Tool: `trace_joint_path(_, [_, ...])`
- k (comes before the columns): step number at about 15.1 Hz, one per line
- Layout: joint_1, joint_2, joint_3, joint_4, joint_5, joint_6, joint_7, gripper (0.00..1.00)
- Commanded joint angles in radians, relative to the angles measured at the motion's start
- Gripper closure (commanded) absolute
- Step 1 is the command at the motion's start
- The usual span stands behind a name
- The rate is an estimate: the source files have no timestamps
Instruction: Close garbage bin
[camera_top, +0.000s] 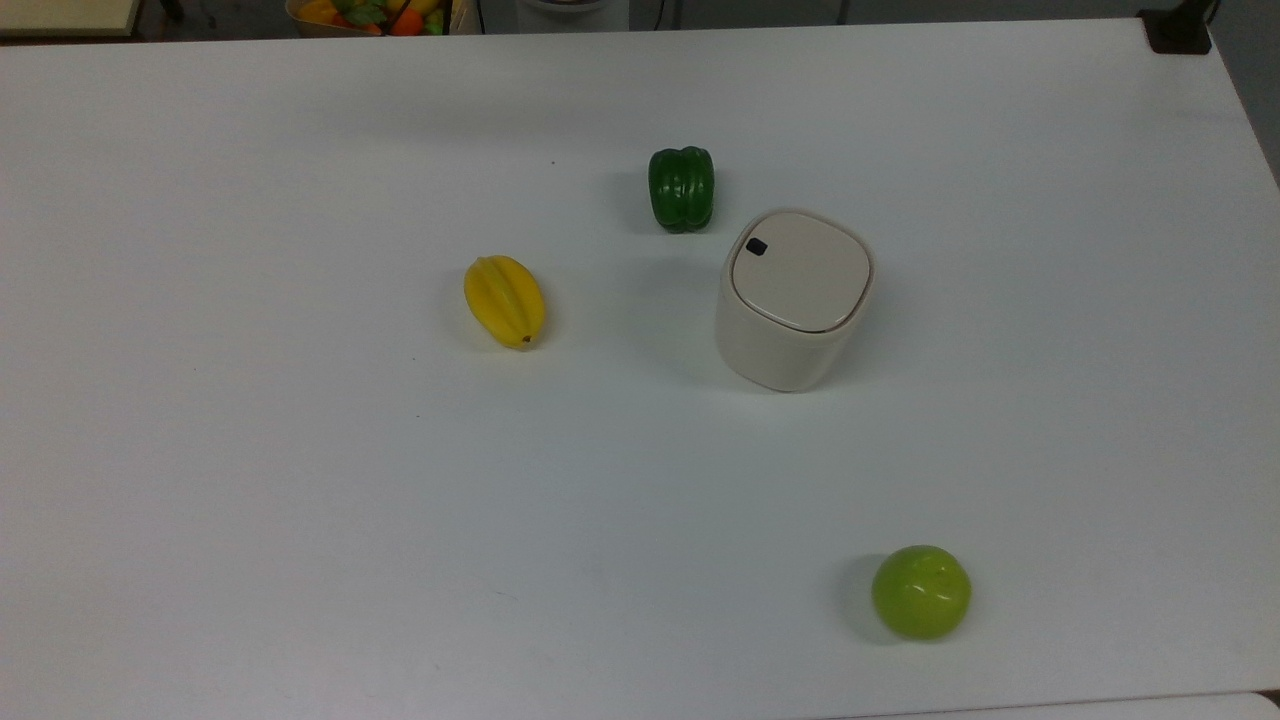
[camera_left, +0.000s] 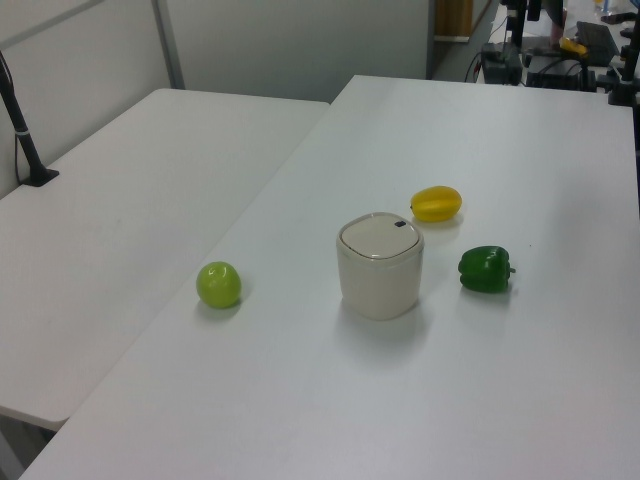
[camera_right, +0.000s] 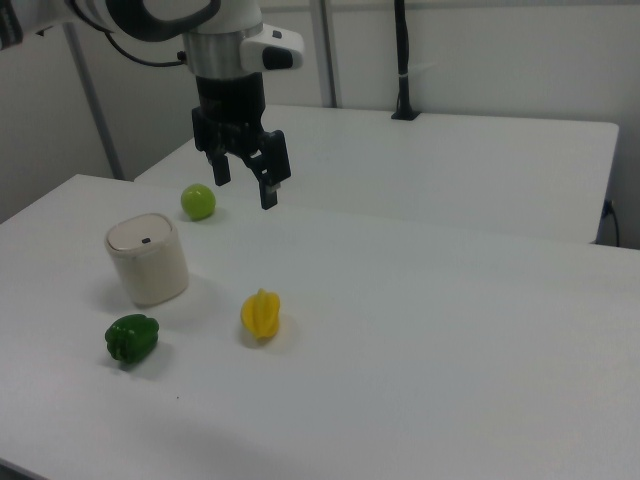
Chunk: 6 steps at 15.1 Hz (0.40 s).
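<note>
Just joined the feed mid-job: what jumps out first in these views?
The cream garbage bin stands mid-table with its lid flat down, a green pepper close beside it. In the right view, the gripper hangs open and empty above the table. A yellow starfruit and green apple lie apart.

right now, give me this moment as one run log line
garbage bin: lid flat, shut | gripper: open, empty, raised above table, apart from bin | green pepper, starfruit, green apple: on table
</note>
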Motion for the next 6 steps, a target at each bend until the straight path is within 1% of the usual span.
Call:
trace_joint_path(1, [0.103,-0.017,-0.111,-0.012,0.008,0.02,0.016,0.0])
trace_joint_path(6, [0.102,-0.014,-0.114,-0.012,0.008,0.027,0.007,0.0])
